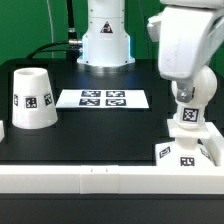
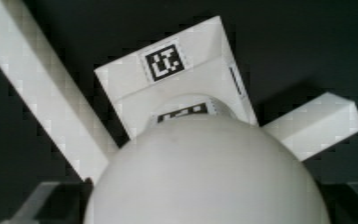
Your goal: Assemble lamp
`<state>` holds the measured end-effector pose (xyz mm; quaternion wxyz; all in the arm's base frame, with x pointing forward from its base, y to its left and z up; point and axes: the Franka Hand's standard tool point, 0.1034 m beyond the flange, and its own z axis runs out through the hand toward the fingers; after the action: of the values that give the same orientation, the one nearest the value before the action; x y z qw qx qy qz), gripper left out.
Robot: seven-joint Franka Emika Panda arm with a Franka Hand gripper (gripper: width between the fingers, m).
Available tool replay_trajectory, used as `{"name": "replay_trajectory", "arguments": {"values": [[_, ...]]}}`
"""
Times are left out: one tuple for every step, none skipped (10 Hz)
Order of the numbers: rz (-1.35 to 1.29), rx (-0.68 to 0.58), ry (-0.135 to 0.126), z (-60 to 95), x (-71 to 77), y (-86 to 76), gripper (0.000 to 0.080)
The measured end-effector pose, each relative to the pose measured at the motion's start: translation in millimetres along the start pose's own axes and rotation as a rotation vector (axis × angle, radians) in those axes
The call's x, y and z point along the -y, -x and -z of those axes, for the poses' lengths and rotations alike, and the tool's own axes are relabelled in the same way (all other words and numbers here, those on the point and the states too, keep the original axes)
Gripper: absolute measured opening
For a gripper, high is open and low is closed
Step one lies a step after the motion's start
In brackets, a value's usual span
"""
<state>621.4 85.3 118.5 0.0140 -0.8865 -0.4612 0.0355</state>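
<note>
Filling the wrist view, bulb (image 2: pixel 202 172) is seen over base (image 2: pixel 167 62), gripper (image 1: pixel 184 100) fingers mostly hidden, bulb is gripped, tags carry no readable text

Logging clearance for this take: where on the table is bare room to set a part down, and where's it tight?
Bare: the strip between the marker board and the front rail, from the shade to the base. Crowded: the exterior view's right, where hand, bulb and base stack.

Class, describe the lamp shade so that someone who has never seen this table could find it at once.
Start at the marker board on the black table. To the exterior view's left of it stands the lamp shade. It alone is a tapered white cone, upright, tagged on its side.
</note>
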Motion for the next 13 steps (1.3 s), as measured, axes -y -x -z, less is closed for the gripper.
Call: {"name": "replay_trajectory", "arguments": {"values": [[-0.059,0.0,0.0,0.0,0.0,0.0,0.0578],[-0.128,0.0,0.0,0.0,0.1,-0.2,0.0578],[-0.192,0.0,0.0,0.0,0.2,-0.2,0.0578],[-0.24,-0.001,-0.001,0.0,0.3,-0.4,0.0578],[-0.303,-0.001,-0.001,0.0,0.5,-0.6,0.0579],[-0.371,-0.005,-0.002,0.0,0.8,-1.2,0.0579],[-0.504,-0.016,-0.008,-0.7,2.3,-2.4,0.0579],[-0.592,-0.024,-0.01,-0.9,2.0,-3.3,0.0579],[-0.69,-0.039,-0.023,-1.0,1.3,-4.2,0.0579],[-0.792,-0.056,-0.036,-1.3,-0.2,-3.7,0.0579],[-0.876,-0.068,-0.059,-1.2,-1.8,-2.7,0.0579],[-0.981,-0.077,-0.071,-1.3,-3.5,-2.7,0.0579],[-1.051,-0.079,-0.071,-1.3,-3.7,-3.5,0.0579]]}}
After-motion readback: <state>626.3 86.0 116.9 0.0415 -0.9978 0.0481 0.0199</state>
